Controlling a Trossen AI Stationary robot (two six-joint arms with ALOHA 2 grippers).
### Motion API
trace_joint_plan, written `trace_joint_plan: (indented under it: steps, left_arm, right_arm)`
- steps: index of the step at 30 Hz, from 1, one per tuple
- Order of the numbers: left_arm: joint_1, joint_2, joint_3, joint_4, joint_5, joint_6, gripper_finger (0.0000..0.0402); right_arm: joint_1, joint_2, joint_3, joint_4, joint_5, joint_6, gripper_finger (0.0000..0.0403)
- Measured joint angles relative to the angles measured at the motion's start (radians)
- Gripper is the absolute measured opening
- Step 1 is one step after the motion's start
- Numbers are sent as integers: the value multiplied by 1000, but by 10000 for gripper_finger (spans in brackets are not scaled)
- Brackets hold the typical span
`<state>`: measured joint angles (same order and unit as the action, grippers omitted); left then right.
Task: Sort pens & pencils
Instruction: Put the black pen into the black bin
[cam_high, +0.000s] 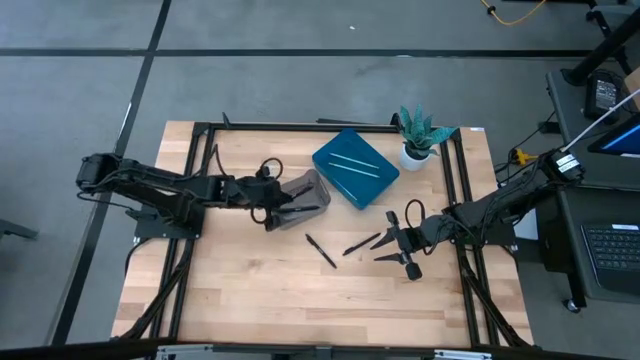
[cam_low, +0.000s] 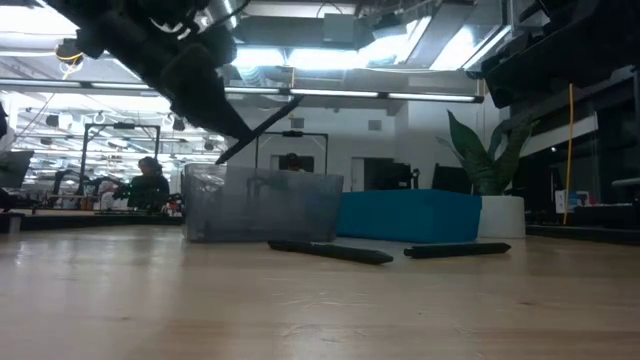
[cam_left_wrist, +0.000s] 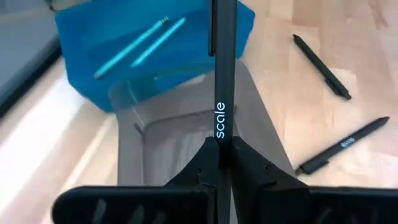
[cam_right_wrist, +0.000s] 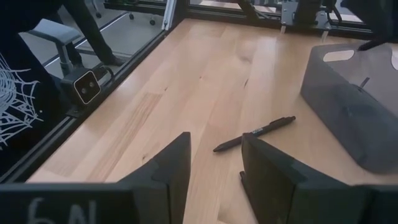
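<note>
My left gripper (cam_left_wrist: 221, 155) is shut on a black pen (cam_left_wrist: 222, 74) printed "scale". It hangs over the grey see-through bin (cam_high: 305, 195) left of the table's middle. Two more black pens (cam_high: 320, 250) (cam_high: 362, 243) lie flat on the wood near the middle. Two light blue sticks (cam_left_wrist: 134, 42) lie in the blue tray (cam_high: 355, 167) beyond the bin. My right gripper (cam_right_wrist: 214, 162) is open and hovers well above the table's right. One black pen (cam_right_wrist: 255, 132) lies on the wood a little beyond its fingers, untouched. My left gripper pinches the black pen between its two fingertips, just below the "scale" print (cam_left_wrist: 221, 127). The fingers slant down from the table's left, and the pen lies across them. The pen (cam_low: 265, 122) is lifted clear, tilted, above the grey bin (cam_low: 260, 205).
A potted plant (cam_high: 418, 135) stands at the far right, beside the blue tray. A black frame (cam_high: 200, 130) runs round the wooden table top. Bare wood lies along the near edge (cam_high: 300, 310). In the low view a person (cam_low: 148, 185) sits far off in the room.
</note>
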<state>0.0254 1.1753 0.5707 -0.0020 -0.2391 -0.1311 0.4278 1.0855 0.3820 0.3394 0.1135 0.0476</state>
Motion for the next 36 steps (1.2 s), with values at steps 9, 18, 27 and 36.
trace_joint_plan:
  steps: [9,18,27,36]
  left_arm:
    - [100,0,1,-54,150,-62,12]
    - [118,55,156,-376,152,-91,12]
    - [119,247,287,-503,162,-71,12]
    - [138,394,329,-505,258,-26,12]
  right_arm:
    - [0,0,0,1,14,-3,145]
    - [0,0,0,-14,79,-30,145]
    - [0,0,-1,-21,78,-32,145]
    - [0,0,-1,-23,78,-28,145]
